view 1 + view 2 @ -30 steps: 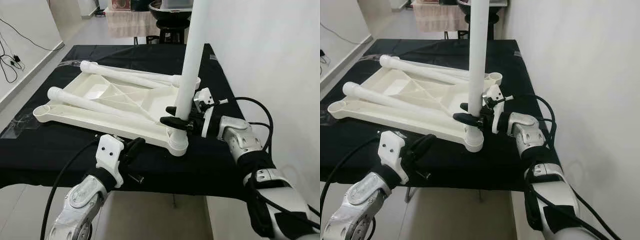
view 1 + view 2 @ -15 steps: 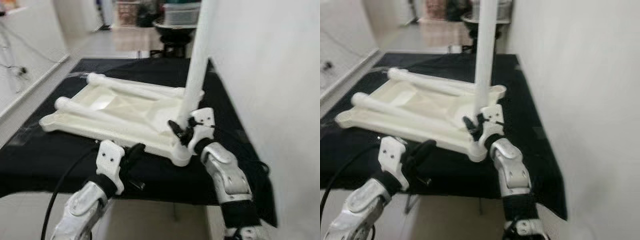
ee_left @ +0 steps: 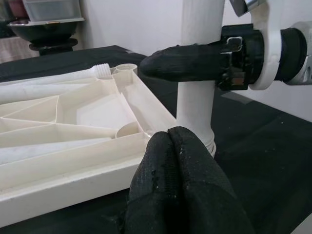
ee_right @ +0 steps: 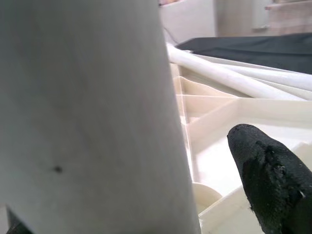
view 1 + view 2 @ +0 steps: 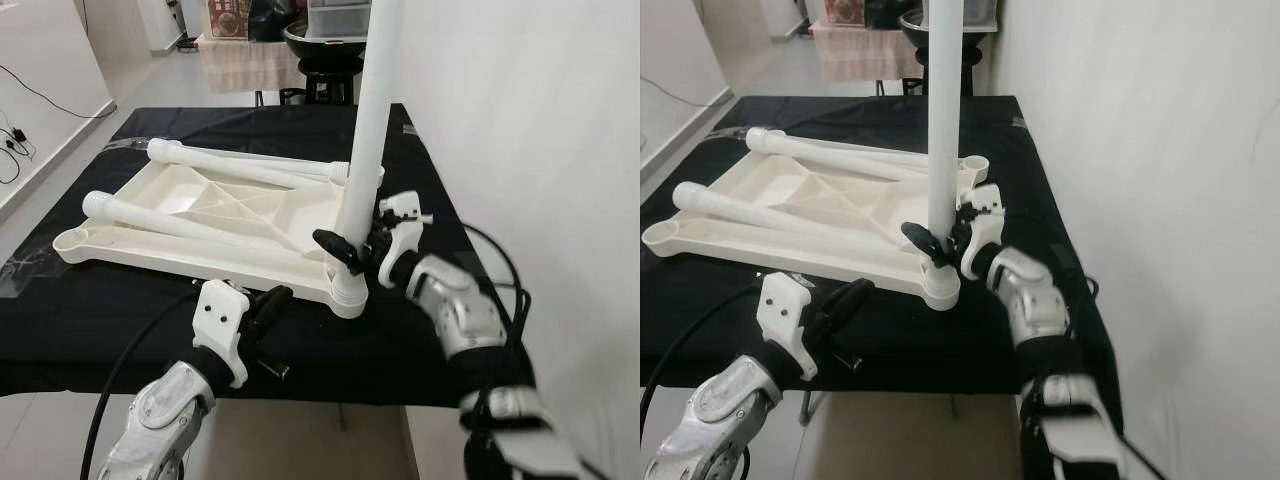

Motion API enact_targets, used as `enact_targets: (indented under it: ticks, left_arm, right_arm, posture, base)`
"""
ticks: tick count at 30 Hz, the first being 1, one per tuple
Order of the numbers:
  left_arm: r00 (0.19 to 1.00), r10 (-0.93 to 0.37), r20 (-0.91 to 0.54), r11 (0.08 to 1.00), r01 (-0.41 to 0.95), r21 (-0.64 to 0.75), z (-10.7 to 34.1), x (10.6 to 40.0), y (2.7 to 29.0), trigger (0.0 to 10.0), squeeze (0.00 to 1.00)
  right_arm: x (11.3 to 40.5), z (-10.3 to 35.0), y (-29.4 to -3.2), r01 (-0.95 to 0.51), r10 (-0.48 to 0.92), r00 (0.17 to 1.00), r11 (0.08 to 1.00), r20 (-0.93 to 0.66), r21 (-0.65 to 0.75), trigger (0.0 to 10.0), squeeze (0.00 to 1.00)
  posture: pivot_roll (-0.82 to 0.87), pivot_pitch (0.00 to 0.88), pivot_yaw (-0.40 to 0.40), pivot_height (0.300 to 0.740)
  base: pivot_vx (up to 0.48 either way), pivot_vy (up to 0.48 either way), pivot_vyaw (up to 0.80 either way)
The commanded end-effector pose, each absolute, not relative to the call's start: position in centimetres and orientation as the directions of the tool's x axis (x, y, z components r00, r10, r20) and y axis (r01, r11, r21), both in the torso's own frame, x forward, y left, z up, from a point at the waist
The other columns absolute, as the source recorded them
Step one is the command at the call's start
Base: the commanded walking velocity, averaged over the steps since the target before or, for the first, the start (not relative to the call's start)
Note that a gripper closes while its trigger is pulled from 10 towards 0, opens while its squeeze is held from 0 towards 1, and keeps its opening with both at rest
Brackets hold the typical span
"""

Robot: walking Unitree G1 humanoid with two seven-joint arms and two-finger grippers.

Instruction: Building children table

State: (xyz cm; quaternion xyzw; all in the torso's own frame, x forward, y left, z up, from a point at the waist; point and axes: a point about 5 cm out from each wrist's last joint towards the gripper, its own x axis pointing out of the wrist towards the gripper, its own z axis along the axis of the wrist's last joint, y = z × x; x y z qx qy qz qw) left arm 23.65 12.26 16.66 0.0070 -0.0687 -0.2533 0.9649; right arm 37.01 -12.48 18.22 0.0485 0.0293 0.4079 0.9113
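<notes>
Nearest, at the front edge of the black-draped surface (image 5: 120, 300): left tool (image 5: 268, 305), black fingers pressed together with nothing between them, hovering just in front of the upside-down cream plastic children's tabletop (image 5: 215, 215) and aimed at its near right corner. Tips close to that corner's edge in the left wrist view, contact not clear.

At that corner, just beyond: round socket (image 5: 349, 290) with a tall white plastic leg tube (image 5: 364, 130) standing upright in it, rising out of the top of both eye views. Right tool (image 5: 352, 248) open around the tube low down, just above the socket; one black finger (image 5: 335, 249) standing clear of the side of the tube toward the tabletop, white wrist housing on the wall side.

Further back on the tabletop's ribbed underside: three more white leg tubes lying flat, the nearer tube (image 5: 190, 222) slanting from the left edge toward the upright tube, the farther two (image 5: 245, 163) along the back edge, two threaded ends pointing left.

Right of the tabletop: plain white wall (image 5: 530, 120) close beside the surface.

Beyond the tabletop, past the far edge of the surface: dark stool (image 5: 325, 85), cloth-covered stand (image 5: 245, 65), stored containers, too far to detail.
</notes>
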Motion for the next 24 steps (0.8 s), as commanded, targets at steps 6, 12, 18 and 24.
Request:
enact_targets:
  ticks: [6, 12, 18, 24]
  left_arm:
    - [0.872, -0.477, 0.108, 0.879, 0.474, 0.051, 16.2, 23.7, 12.4, 10.0, 0.0]
    - [0.873, -0.475, 0.107, 0.88, 0.473, 0.05, 16.2, 23.7, 12.4, 10.0, 0.0]
    - [0.871, -0.481, 0.103, 0.877, 0.479, 0.047, 16.1, 23.5, 12.3, 10.0, 0.0]
    - [0.871, -0.481, 0.1, 0.877, 0.479, 0.047, 16.0, 23.4, 12.5, 10.0, 0.0]
  right_arm:
    - [37.5, 19.1, -12.3, -0.859, 0.863, 0.505, 0.504, -0.009, 0.085, 0.0, 0.0]
    - [37.5, 19.8, -12.4, -0.888, 0.891, 0.454, 0.451, 0.013, 0.085, 0.0, 0.0]
    - [37.3, 18.2, -13.9, -0.828, 0.832, 0.555, 0.551, 0.009, 0.107, 0.0, 0.0]
    - [36.3, 13.6, -14.5, -0.391, 0.399, 0.91, 0.917, -0.114, 0.086, 0.0, 0.0]
  posture:
    - [0.07, 0.052, -0.041, 0.74]
    - [0.07, 0.059, -0.036, 0.74]
    - [0.06, 0.063, -0.037, 0.74]
    - [0.05, 0.068, -0.044, 0.74]
  base:
    - [0.0, 0.0, 0.0]
    - [0.0, 0.0, 0.0]
    - [0.0, 0.0, 0.0]
    - [0.0, 0.0, 0.0]
